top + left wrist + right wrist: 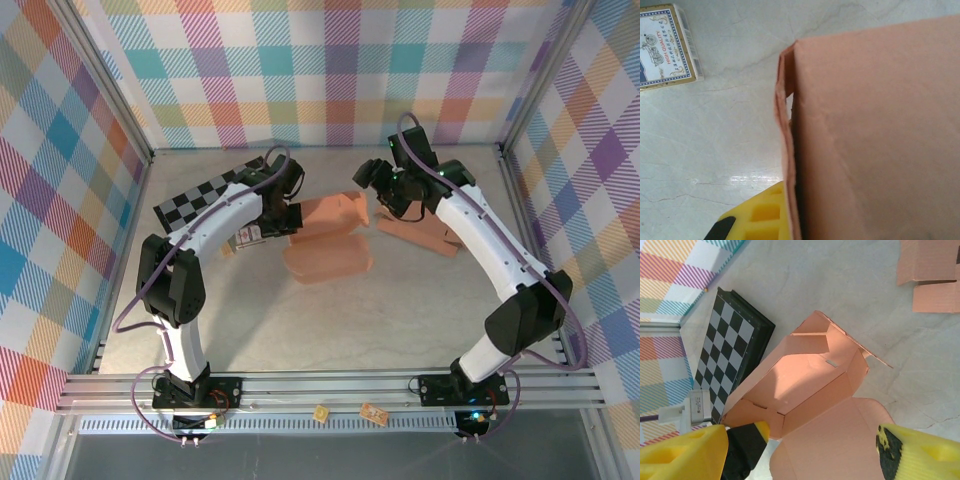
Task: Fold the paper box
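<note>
The pink paper box (330, 215) sits mid-table, half formed, its tray open and its lid flap (325, 258) spread flat toward the near side. My left gripper (287, 214) is shut on the box's left wall. In the left wrist view that wall (787, 150) runs edge-on beside one yellow finger (760, 215). My right gripper (372, 186) hovers open just off the box's right end. From the right wrist view I look into the tray (805, 375) and onto the lid flap (840, 440), with my right gripper (815, 447) open above them and nothing between its fingers.
A folded checkerboard (205, 195) lies at the back left, and a card deck (665, 45) rests near the left arm. Another flat pink cardboard blank (420, 232) lies under the right arm. Plaid walls enclose the table on three sides.
</note>
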